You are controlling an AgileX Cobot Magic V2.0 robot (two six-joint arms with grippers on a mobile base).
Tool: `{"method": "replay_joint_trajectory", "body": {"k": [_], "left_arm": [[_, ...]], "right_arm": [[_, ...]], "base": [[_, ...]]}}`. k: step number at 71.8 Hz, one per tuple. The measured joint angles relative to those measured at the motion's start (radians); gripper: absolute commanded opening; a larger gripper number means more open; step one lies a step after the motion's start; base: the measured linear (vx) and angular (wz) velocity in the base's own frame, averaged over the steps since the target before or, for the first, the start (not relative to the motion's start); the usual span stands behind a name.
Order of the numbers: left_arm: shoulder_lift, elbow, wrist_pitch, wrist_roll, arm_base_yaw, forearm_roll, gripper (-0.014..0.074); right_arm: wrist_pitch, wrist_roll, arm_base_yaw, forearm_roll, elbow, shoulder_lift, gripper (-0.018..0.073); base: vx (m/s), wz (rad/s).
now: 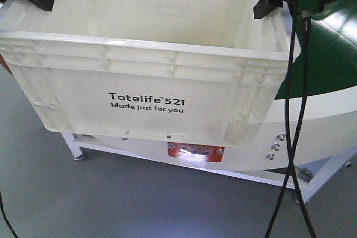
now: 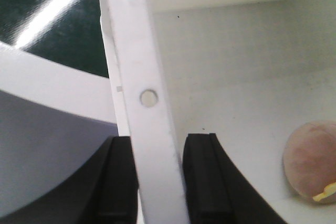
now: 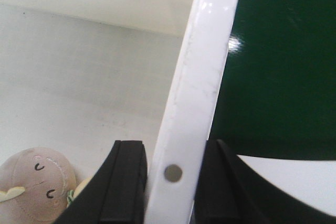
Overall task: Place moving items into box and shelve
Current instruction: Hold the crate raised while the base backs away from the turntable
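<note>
— Cream plastic box (image 1: pixel 145 76), at near edge of green table (image 1: pixel 329 54): stiff, light, slick?
— We judge so. Left gripper (image 2: pixel 157 182), right gripper (image 3: pixel 173 182) each pinch its side rims; hold there.

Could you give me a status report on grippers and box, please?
Left gripper shut on box rim. Right gripper shut on opposite rim. Plush toy inside. Nothing seen blocking.
</note>
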Motion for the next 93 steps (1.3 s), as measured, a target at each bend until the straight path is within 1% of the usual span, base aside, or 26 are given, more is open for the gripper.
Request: {"method": "replay_joint_trajectory", "body": {"k": [69, 93], "left_arm": [[0.000, 0.000, 0.000, 0.000, 0.000, 0.001, -0.0017], [0.000, 0.000, 0.000, 0.000, 0.000, 0.001, -0.0017]], "right_arm": [[0.001, -0.001, 0.000, 0.001, 0.000, 0.000, -0.0012], [0.001, -0.001, 0.000, 0.000, 0.000, 0.000, -0.0012]], "base": [[-0.10, 0.44], [-0.04, 0.53]]}}
